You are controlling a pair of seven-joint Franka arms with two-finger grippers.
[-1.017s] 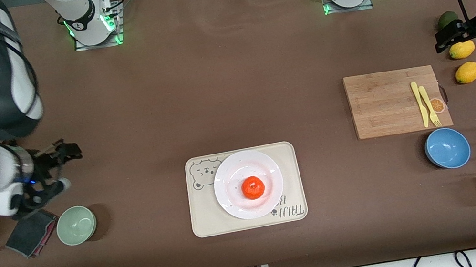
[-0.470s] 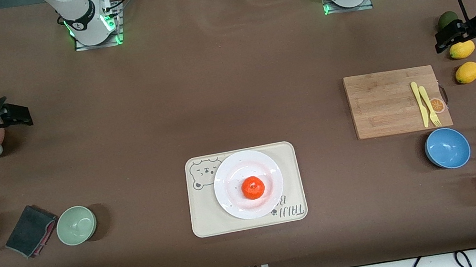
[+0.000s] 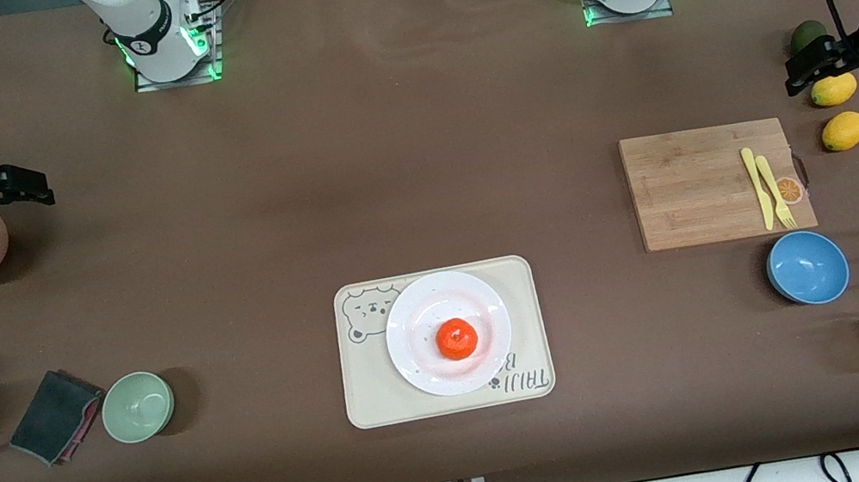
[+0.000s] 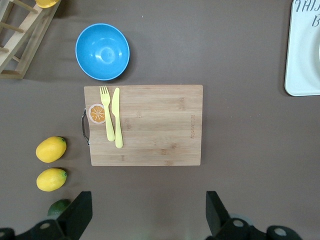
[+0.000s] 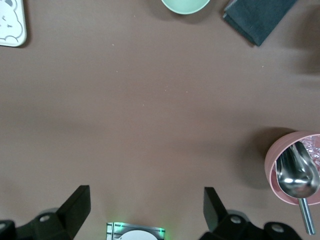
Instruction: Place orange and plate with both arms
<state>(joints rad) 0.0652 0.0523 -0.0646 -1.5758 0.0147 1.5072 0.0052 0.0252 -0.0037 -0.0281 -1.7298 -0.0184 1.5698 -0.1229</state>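
A small round red-orange orange [image 3: 456, 338] sits in the middle of a round glossy white plate [image 3: 415, 313], which rests on a beige rectangular tray printed with a bear [image 3: 364, 374] at the centre of the brown counter [image 3: 397, 150], near the front camera. The left pincer [image 3: 802, 69] hangs with its fingers spread wide and empty over the counter beside two yellow oval lemons [image 3: 845, 130] at the left arm's end. The right pincer [image 3: 23, 187], likewise spread and empty, hangs beside a pink bowl [image 5: 295, 167] holding a metal scoop [image 5: 298, 176] at the right arm's end.
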